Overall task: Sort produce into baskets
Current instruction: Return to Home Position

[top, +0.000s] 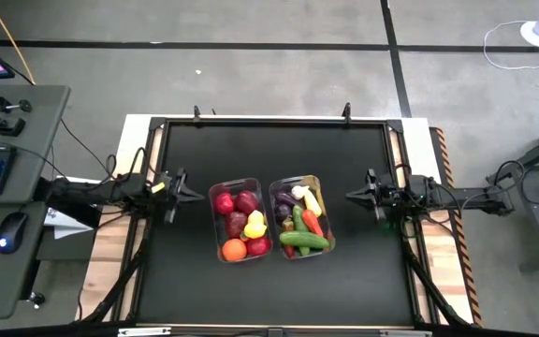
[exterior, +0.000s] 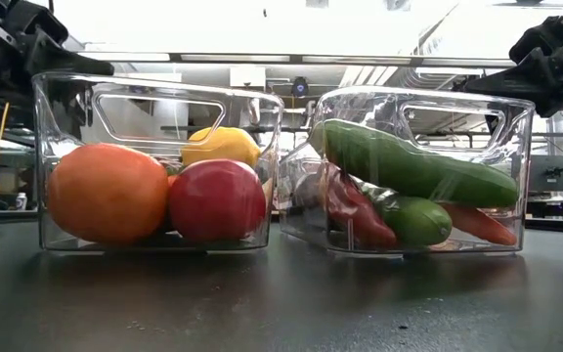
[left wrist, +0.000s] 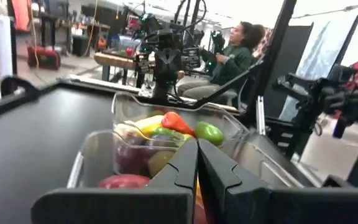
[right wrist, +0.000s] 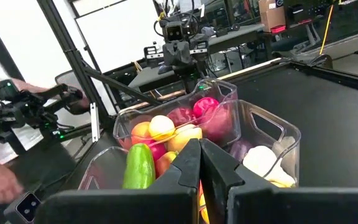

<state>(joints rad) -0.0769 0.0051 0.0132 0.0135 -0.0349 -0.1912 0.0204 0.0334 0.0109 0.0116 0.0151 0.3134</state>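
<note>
The high camera looked straight down on the worktop (top: 185, 281), with the left bin (top: 216, 225) and right bin (top: 276, 217) near its centre. The low camera sat at worktop level, close before both bins, facing the room. The wrist cameras looked across the bins from opposite ends.

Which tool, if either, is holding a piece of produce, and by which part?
Neither. Both are shut on nothing: the left tool beside the fruit bin, the right tool beside the vegetable bin.

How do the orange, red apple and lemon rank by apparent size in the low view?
1. orange
2. red apple, slightly smaller
3. lemon, though it sits farther back and partly hidden, so unsure
</note>
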